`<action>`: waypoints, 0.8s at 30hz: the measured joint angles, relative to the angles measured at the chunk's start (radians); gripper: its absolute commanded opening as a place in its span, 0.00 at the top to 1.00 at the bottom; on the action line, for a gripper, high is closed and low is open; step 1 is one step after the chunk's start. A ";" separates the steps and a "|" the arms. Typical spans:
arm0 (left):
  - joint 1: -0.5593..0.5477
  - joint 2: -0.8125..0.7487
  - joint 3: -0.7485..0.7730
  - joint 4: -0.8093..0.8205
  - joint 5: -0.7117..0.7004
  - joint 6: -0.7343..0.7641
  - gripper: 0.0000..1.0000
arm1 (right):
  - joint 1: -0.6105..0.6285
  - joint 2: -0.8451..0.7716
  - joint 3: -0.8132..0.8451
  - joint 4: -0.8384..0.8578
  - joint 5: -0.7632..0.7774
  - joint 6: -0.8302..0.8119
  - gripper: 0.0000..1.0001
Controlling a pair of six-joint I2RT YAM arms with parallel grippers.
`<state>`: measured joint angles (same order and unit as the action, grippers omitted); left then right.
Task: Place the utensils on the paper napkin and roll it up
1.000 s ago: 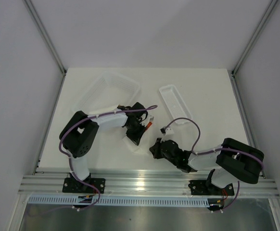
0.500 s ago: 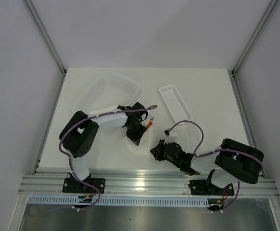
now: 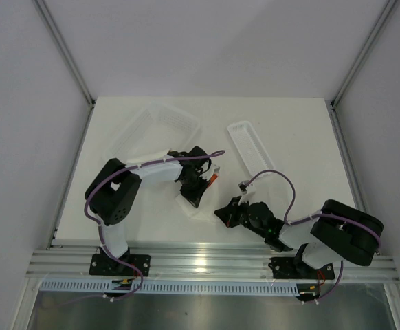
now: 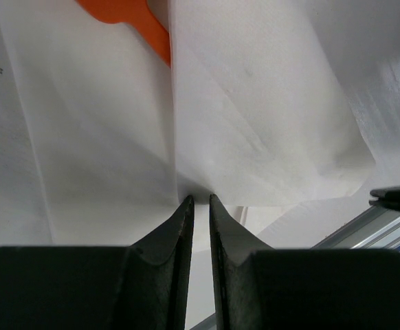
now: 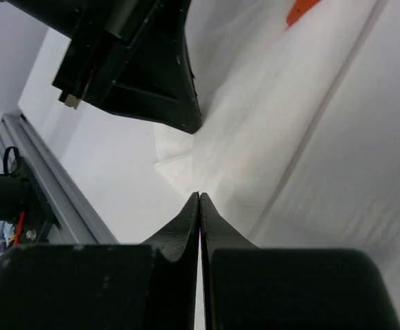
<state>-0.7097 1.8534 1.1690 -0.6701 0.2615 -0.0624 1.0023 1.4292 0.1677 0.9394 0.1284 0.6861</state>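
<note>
The paper napkin (image 3: 198,208) lies white and folded over near the table's front middle. In the left wrist view the napkin (image 4: 255,103) has a fold edge running down to my left gripper (image 4: 200,198). That gripper's jaws stand almost together, pinching this fold. One orange-red end of the utensils (image 4: 152,31) pokes out from under the fold, and the utensils (image 3: 214,179) show beside the left gripper (image 3: 194,201) from above. My right gripper (image 5: 199,195) is shut, its tips at the napkin's (image 5: 255,124) near corner, with nothing seen between them. From above the right gripper (image 3: 218,214) sits just right of the napkin.
A clear plastic tub (image 3: 155,127) stands at the back left, and a narrow white tray (image 3: 250,148) lies at the back middle. The aluminium rail (image 3: 214,261) runs along the near edge, close in front of both grippers.
My right arm's wrist and forearm have shifted right and toward the near edge, while its tips stay by the napkin. The left arm has not moved.
</note>
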 measured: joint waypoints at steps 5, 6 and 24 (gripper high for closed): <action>0.000 0.000 0.000 0.000 0.000 0.000 0.80 | -0.038 0.105 0.006 0.132 -0.100 0.005 1.00; 0.000 0.000 0.000 0.000 0.000 0.000 0.80 | -0.045 0.143 0.006 0.163 -0.119 0.015 1.00; -0.001 -0.003 0.000 0.000 -0.005 0.001 0.74 | -0.062 0.421 -0.003 0.446 -0.190 0.156 1.00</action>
<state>-0.7109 1.8507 1.1690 -0.6701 0.2565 -0.0612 0.9401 1.8500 0.1642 1.3857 -0.0612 0.8421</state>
